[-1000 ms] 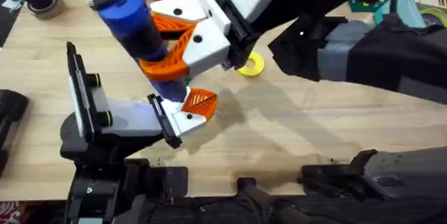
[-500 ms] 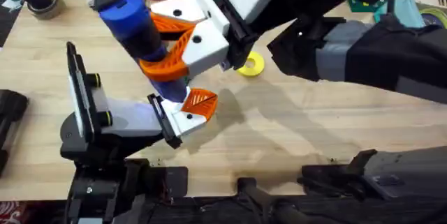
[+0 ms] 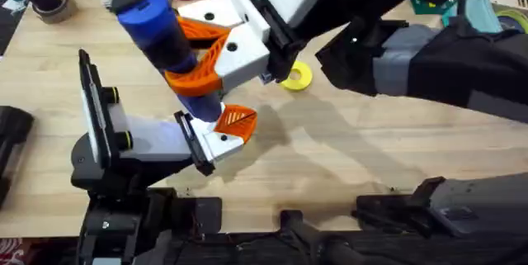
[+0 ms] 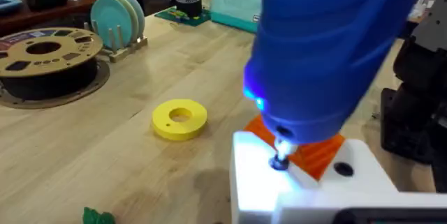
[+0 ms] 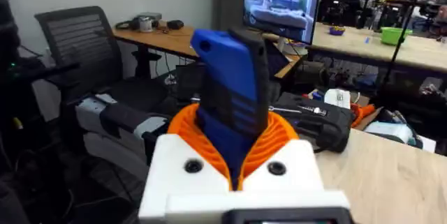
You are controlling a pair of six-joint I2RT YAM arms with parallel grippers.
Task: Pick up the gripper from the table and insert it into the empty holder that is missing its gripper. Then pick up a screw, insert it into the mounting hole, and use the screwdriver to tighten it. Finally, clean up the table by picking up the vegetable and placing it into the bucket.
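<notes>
- Overhead: the right tool (image 3: 216, 50) is clamped on the screwdriver (image 3: 161, 38), its orange pads squeezing the blue barrel low down, away from the dark end. The barrel tilts up and away from the tip. It looks rigid and smooth, probably top-heavy, so a low hold near the tip seems the steadiest place. The left tool (image 3: 216, 133) lies low over the bench (image 3: 355, 153); whether its fingers are apart or together I cannot tell. The orange gripper (image 3: 238, 119) sits on the white holder (image 3: 216, 143), right below the screwdriver's tip.
- Left wrist: the metal tip meets a screw (image 4: 280, 161) in the holder's top face, with a blue light glowing above it. The screw is tiny and hard, so it probably strips easily if the tip leans. A yellow disc (image 4: 179, 119) lies on the bench beyond.
- Right wrist: both ribbed pads (image 5: 183, 135) wrap the barrel evenly.
</notes>
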